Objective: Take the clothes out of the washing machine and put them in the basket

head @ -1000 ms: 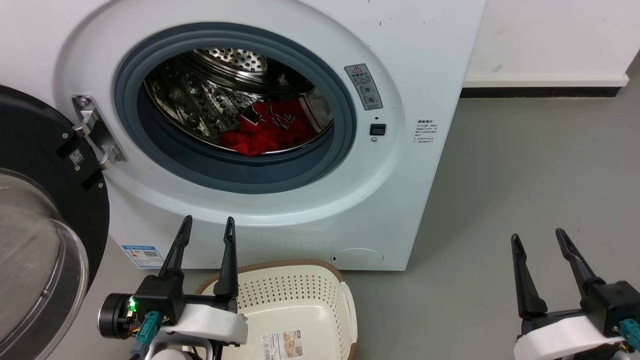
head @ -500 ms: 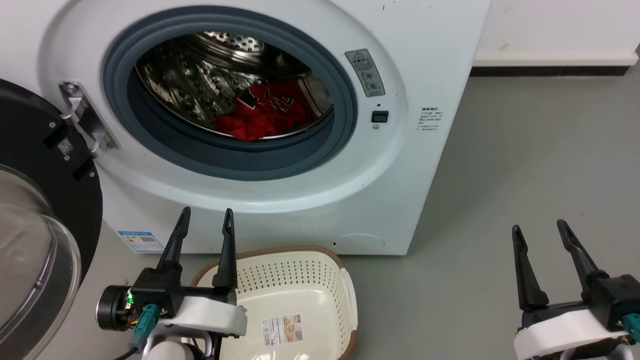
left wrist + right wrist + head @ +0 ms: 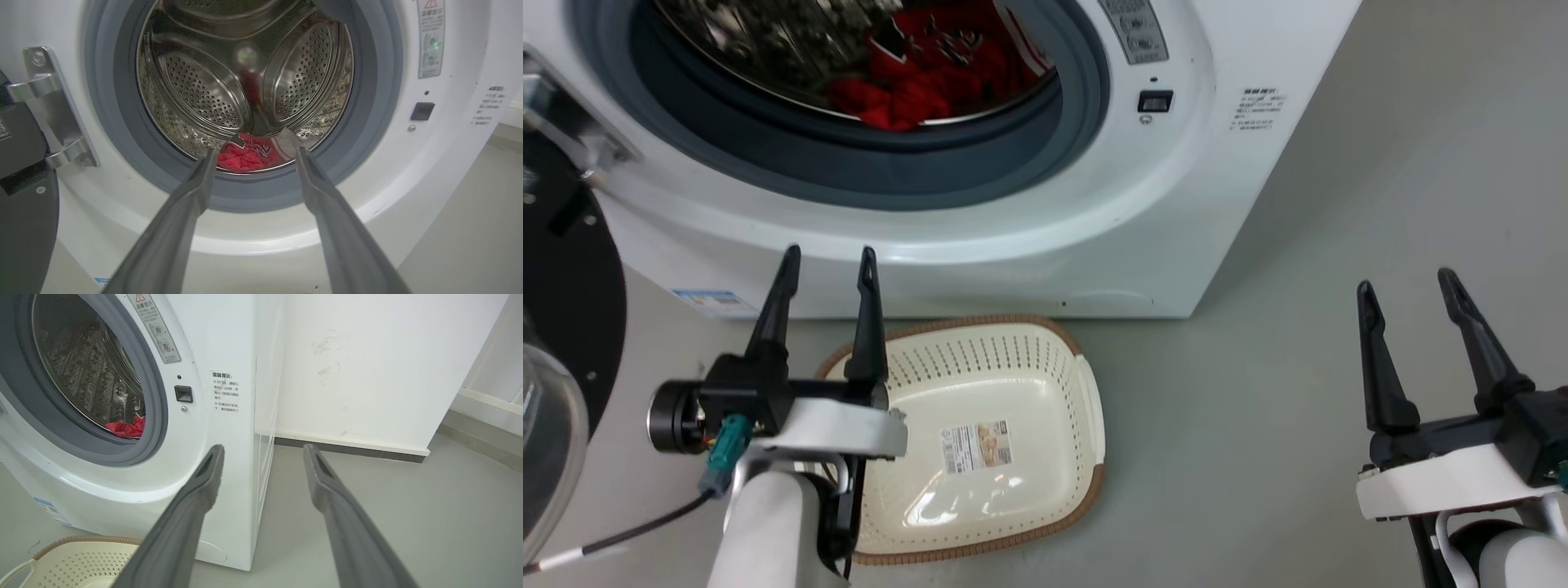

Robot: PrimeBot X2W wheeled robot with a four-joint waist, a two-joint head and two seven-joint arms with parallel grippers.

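Grey floor (image 3: 1258, 408) holds basket (image 3: 1090, 392) before washing machine (image 3: 1217, 204), clothes (image 3: 907, 90) inside; left end effector (image 3: 829, 251) and right end effector (image 3: 1405, 280) gape empty

Surroundings: floor and wall.
Smooth grey floor (image 3: 1298, 425), right of head view. Plain white wall (image 3: 367, 355), faintly scuffed, upper right of right wrist view; dark skirting strip (image 3: 347, 450) at its foot.
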